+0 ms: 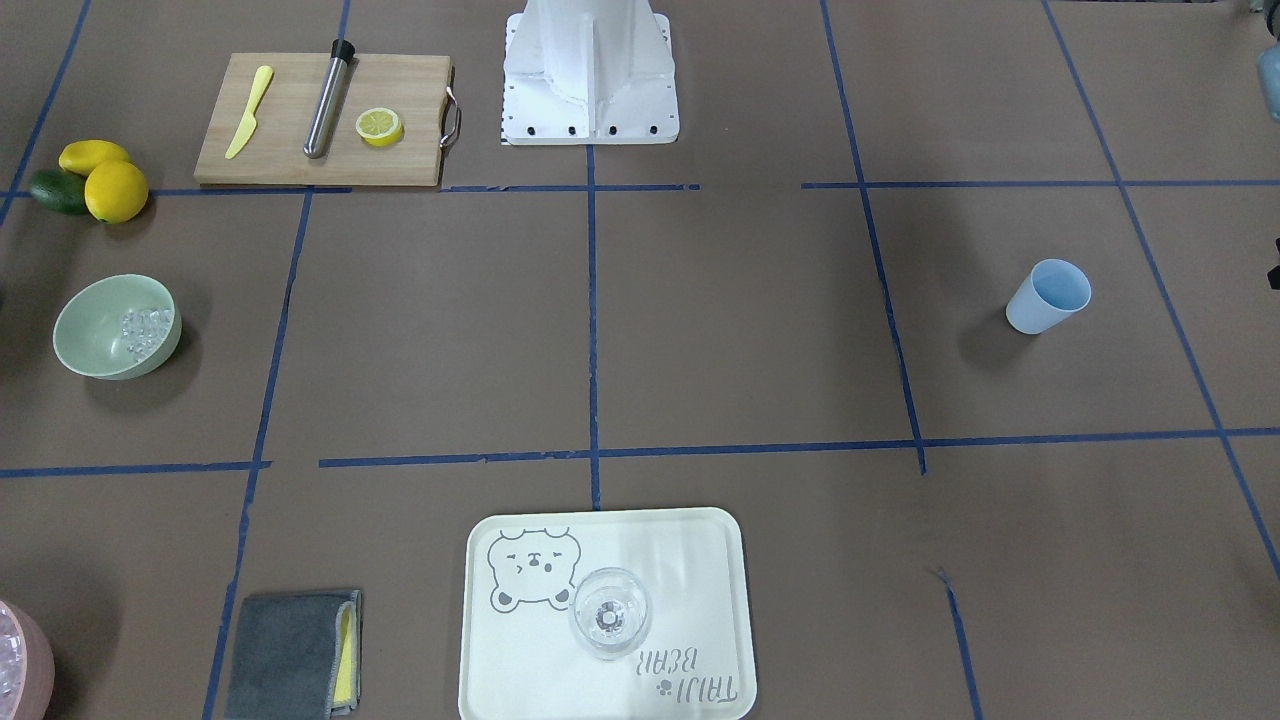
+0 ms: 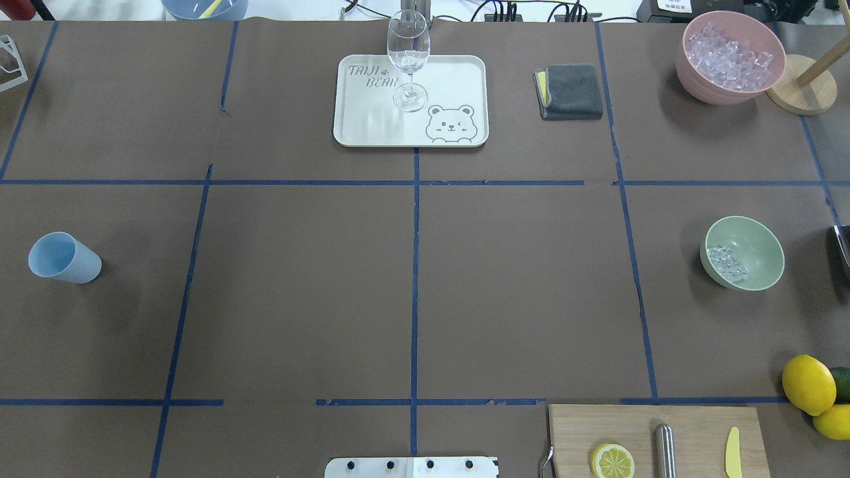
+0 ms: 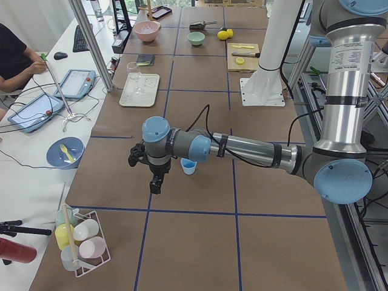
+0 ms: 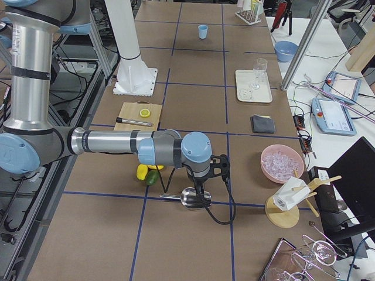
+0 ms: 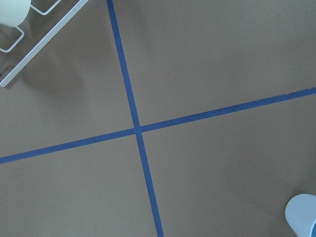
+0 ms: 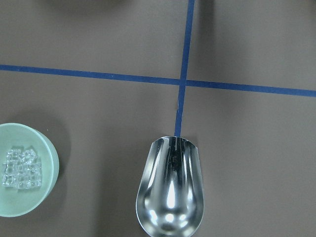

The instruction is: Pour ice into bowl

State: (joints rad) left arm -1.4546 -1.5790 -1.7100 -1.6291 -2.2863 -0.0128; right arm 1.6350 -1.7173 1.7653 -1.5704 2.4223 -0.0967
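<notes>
The pale sage-green bowl (image 1: 117,327) stands on the table on my right side. It also shows in the overhead view (image 2: 742,253) and at the left edge of the right wrist view (image 6: 24,170). A small heap of clear ice (image 2: 726,262) lies inside it (image 6: 20,168). An empty metal scoop (image 6: 170,187) sits just beside the bowl, under my right gripper (image 4: 199,190). That gripper is wide open. My left gripper (image 3: 155,187) hangs over the table by the blue cup (image 3: 188,166); it is wide open too.
A pink bowl of ice (image 2: 730,56) stands at the far right, next to a wooden stand (image 2: 800,93). There is a tray (image 2: 458,73) with a wine glass (image 2: 408,53), a grey cloth (image 2: 570,91), a cutting board (image 2: 697,425), lemons (image 2: 808,384) and a wire cup rack (image 3: 82,236).
</notes>
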